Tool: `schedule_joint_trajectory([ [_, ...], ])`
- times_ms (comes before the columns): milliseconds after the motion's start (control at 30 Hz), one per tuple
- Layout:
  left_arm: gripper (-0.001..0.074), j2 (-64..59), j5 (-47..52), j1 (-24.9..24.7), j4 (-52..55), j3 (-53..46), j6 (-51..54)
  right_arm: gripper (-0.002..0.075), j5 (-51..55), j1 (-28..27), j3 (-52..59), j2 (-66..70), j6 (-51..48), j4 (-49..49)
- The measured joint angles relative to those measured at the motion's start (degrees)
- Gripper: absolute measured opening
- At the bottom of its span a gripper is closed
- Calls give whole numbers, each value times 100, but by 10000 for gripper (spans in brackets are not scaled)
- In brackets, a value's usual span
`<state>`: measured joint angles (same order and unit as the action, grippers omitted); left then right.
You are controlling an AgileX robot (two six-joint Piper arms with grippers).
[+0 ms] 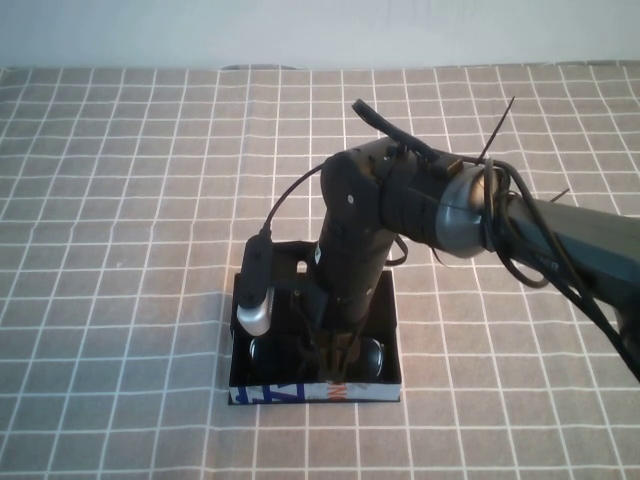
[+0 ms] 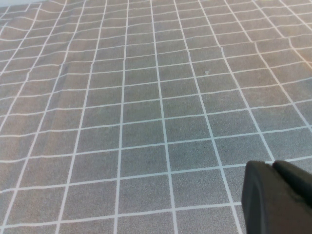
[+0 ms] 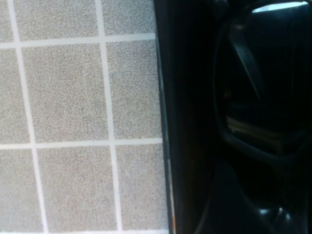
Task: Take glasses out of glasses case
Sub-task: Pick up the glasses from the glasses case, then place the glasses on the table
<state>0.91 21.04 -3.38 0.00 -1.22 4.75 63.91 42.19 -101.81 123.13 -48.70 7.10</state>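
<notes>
The black glasses case lies open near the table's front, its front edge printed with blue, white and orange marks. The black-framed glasses lie inside, a dark lens on each side of my right gripper. The right gripper reaches straight down into the case, over the middle of the glasses. In the right wrist view one dark lens shows close up beside the case wall. My left gripper is out of the high view; its own view shows it shut and empty above bare tablecloth.
A grey cloth with a white grid covers the whole table. The right arm stretches in from the right, with loose cables around its wrist. A pale wall runs along the back edge.
</notes>
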Motion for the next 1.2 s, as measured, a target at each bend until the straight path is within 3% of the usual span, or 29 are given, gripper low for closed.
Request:
schedule_joint_trajectory([
  [233, -4, 0, 0, 0, 0, 0, 0, 245, -3, 0, 0, 66, 13, 0],
  [433, -4, 0, 0, 0, 0, 0, 0, 64, -13, 27, 0, 52, 25, 20],
  [633, -4, 0, 0, 0, 0, 0, 0, 64, -15, 40, 0, -305, 296, -192],
  [933, -4, 0, 0, 0, 0, 0, 0, 64, 570, -140, 190, -1639, 1474, -1286],
  [1200, -4, 0, 0, 0, 0, 0, 0, 64, 600, -948, 2118, -2621, 1637, -1235],
])
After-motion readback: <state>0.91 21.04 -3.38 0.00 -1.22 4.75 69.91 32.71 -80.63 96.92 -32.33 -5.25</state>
